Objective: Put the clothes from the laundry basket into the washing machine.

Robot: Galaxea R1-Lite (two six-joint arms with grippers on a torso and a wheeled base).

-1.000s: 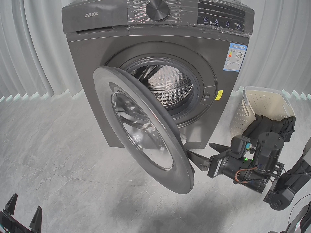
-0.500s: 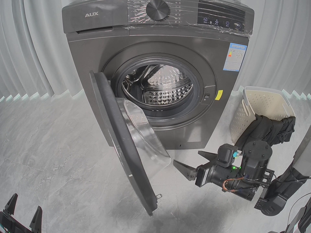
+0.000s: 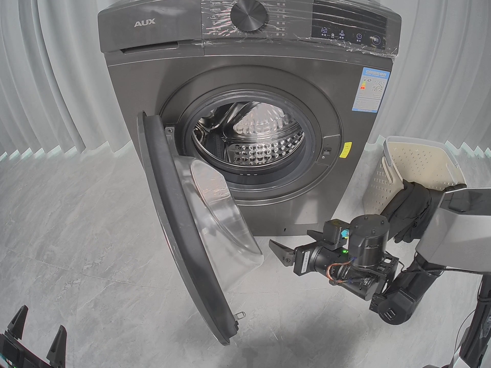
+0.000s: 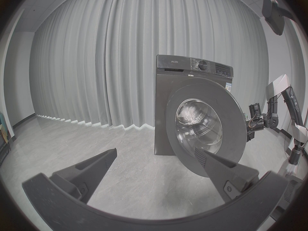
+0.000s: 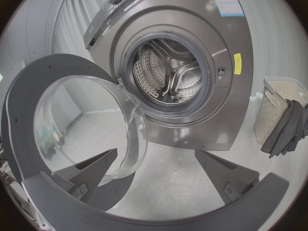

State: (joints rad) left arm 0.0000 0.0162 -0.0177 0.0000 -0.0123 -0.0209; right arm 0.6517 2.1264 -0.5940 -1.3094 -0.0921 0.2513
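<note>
Clothes (image 3: 409,208) drape over the basket (image 3: 381,180) rim at right. Left gripper (image 3: 40,324), lower left, and right gripper (image 3: 290,241), lower centre, both gape wide and empty, with the open door (image 3: 179,221) and drum (image 3: 261,134) beyond. A tug on the draped cloth could tip the basket, or the door could drift shut.

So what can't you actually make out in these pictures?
Clothes: head view, right arm covers part of the pile.
Laundry basket bottom: head view, hidden by clothes.
Drum floor: head view, behind the door opening's rim.
Left gripper: head view, cut off by bottom edge.
</note>
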